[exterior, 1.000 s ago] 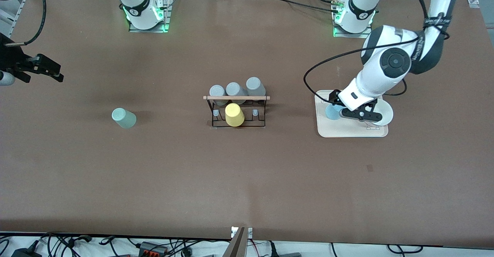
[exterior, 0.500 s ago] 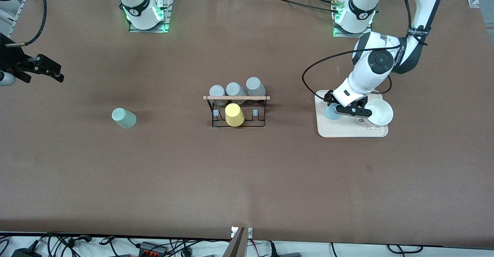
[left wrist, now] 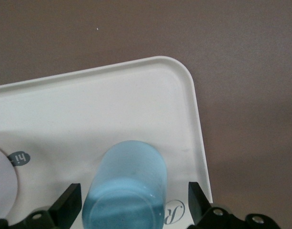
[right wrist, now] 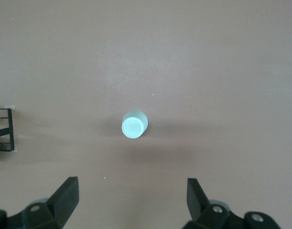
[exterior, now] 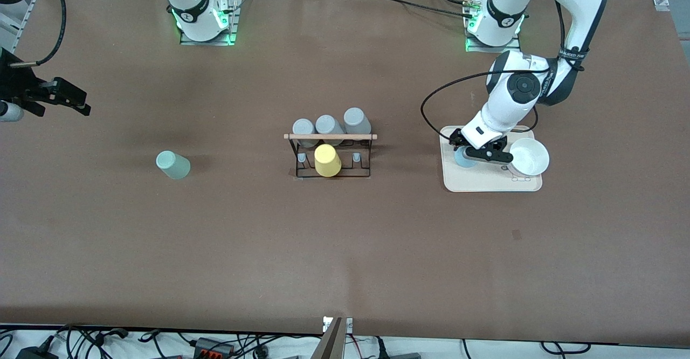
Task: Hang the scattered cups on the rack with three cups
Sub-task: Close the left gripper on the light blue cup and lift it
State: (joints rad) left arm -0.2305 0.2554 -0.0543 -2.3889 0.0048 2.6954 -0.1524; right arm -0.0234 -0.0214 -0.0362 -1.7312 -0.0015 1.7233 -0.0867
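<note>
Left jaws point(left wrist: 131, 207) spread around upright blue cup point(left wrist: 126, 186), untouching, right jaws point(right wrist: 131, 200) wide, empty.

Both arms are glossy white with black joint bands and round dark caps. Black cables loop alongside them. Green lights glow at their bases. The gripper fingers are black.

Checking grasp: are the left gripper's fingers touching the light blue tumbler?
No: gaps show between the left gripper and the light blue tumbler.
</note>
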